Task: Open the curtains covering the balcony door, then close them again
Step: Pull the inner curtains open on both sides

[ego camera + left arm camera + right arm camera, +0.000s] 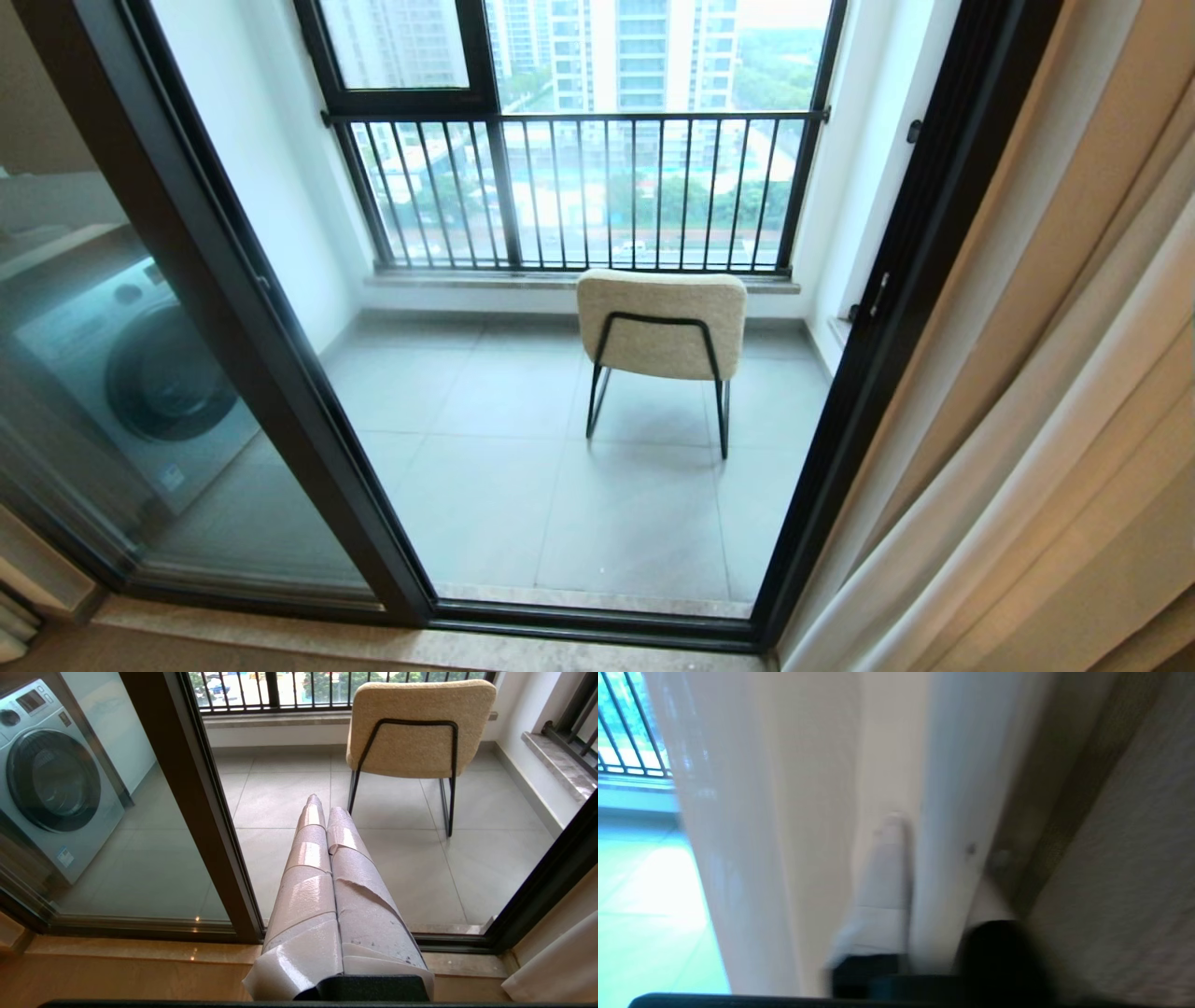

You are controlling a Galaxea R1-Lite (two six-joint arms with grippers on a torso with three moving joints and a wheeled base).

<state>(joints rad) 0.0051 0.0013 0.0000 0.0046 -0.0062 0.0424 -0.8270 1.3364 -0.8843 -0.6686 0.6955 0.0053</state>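
Curtains (pixel 1046 448) hang gathered at the right side of the balcony door (pixel 280 373), leaving its glass uncovered; a beige chair (pixel 661 322) and a washing machine (pixel 140 373) stand on the balcony beyond. Right gripper (pixel 943 835) is in among the folds, one white fold lying between its two taped fingers (pixel 885 872), jaws slightly parted; whether it grips the fabric cannot be told. Left gripper (pixel 322 807) hangs before the door, fingers pressed together, holding nothing.
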